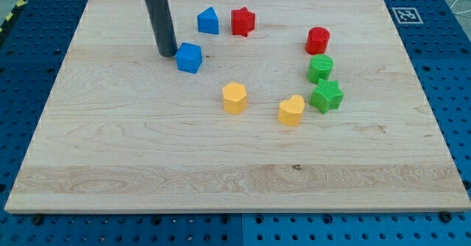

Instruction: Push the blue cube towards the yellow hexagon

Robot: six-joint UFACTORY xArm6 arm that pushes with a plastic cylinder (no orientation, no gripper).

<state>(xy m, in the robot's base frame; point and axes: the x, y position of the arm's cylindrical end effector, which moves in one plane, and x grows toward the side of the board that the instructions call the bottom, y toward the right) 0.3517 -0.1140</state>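
Note:
The blue cube (189, 57) lies on the wooden board (110, 128) in its upper left part. My tip (167, 53) stands just to the cube's left, touching or nearly touching its left side. The yellow hexagon (234, 97) lies below and to the right of the cube, near the board's middle, a short gap away from it.
A second blue block with a pointed top (208, 20) and a red star (242, 21) lie near the top edge. A red cylinder (318, 40), a green cylinder (320, 68), a green star (326, 96) and a yellow heart (291, 110) lie to the right.

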